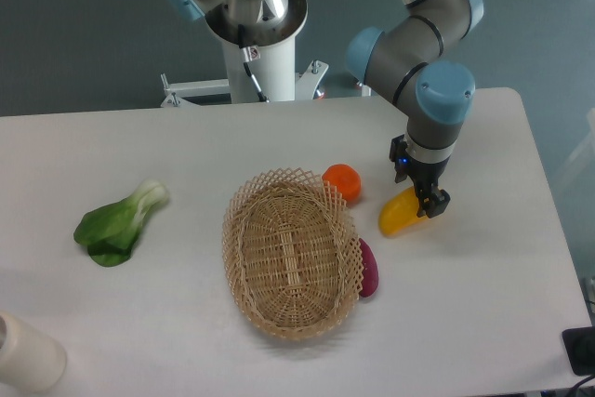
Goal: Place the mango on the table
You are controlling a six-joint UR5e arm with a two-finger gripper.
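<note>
The mango (pixel 398 215) is a smooth yellow oblong fruit with an orange tinge, tilted, to the right of the wicker basket. Its upper right end sits between the fingers of my gripper (pixel 426 204), which points down from above and is shut on it. The mango is low over the white table (pixel 483 304), at or just above its surface; I cannot tell whether it touches. The round orange fruit (pixel 343 180) lies just to the mango's left, apart from it.
A wicker basket (pixel 292 253) stands empty at the table's middle. A dark purple vegetable (pixel 368 270) lies against its right rim. A green leafy vegetable (pixel 119 223) lies at the left. A white cylinder (pixel 26 355) stands at the front left corner.
</note>
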